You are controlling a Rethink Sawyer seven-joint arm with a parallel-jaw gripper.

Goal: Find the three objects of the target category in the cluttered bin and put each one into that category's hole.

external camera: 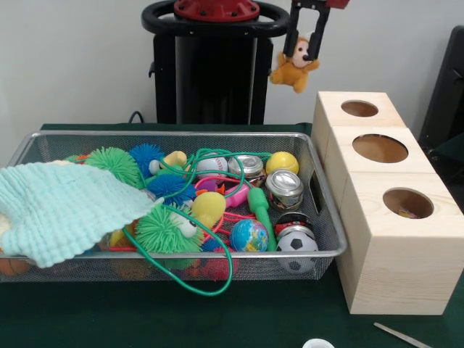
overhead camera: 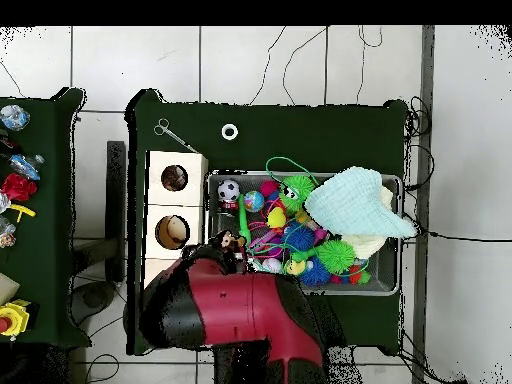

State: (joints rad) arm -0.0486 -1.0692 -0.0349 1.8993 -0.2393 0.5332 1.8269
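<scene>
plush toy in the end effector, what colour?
Orange-brown, paler muzzle: the plush toy hangs from the end effector. Front view shows it best.

Small tan teddy bear [external camera: 294,67], dangling upright by its head in mid-air, at one to two o'clock of the wire bin [external camera: 322,210], near the far round hole [external camera: 359,109] of the wooden box [external camera: 395,254]

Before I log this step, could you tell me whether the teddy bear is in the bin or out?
Out: the teddy bear hangs in the gripper, lifted above the bin.
</scene>
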